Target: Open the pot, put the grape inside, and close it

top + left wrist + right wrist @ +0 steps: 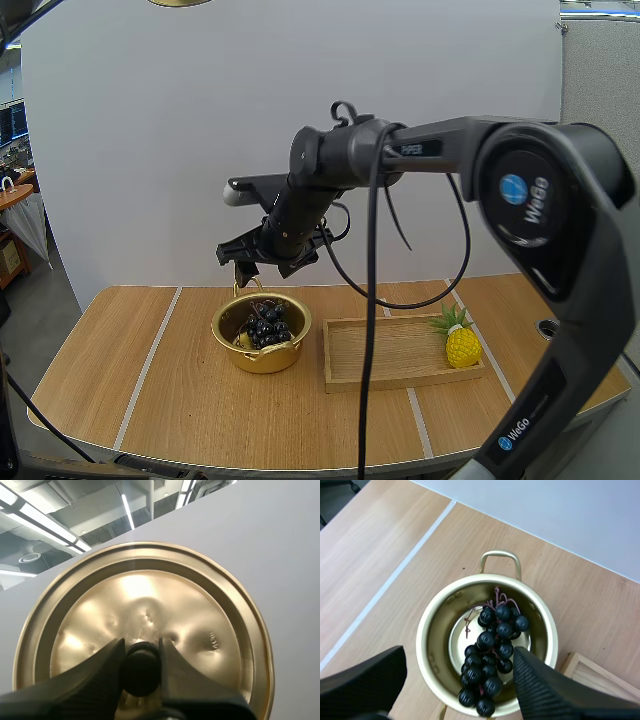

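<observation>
The grapes (490,655) were found laid inside the pot (427,630), which was open. The right gripper (459,652) was held spread above the pot. The lid (200,610), off the pot, was clamped by its knob (141,672) in the left gripper (141,650). Only closing was judged left.

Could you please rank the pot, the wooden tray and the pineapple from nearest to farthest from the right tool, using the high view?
1. Pot, directly below the right tool, with the grapes inside.
2. Wooden tray, beside the pot on its right.
3. Pineapple, at the tray's far right end.
</observation>
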Available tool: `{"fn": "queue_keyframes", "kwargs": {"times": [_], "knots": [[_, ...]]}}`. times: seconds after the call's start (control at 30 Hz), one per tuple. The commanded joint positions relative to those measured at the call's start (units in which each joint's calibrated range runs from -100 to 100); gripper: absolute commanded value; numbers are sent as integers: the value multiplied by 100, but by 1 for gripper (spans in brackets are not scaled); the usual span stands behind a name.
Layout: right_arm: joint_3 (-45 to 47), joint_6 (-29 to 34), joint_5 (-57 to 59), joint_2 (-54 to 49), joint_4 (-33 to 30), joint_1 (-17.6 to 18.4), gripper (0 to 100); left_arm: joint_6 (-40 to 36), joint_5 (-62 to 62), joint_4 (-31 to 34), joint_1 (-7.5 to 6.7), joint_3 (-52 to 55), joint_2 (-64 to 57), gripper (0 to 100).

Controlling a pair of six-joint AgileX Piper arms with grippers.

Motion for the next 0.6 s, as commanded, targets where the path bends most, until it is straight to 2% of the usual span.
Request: {"fn": "queue_keyframes", "kwargs": {"times": [0.0,0.37,0.57], "knots": [[406,-8,137,-581,-15,0,100,-43,-274,-4,-17,-56,-35,0],[1739,-38,119,-1956,-151,0,100,-43,-274,-4,-17,-56,-35,0],[2041,-38,80,-2359,-406,0,98,-43,-274,-4,-17,-56,-35,0]]}}
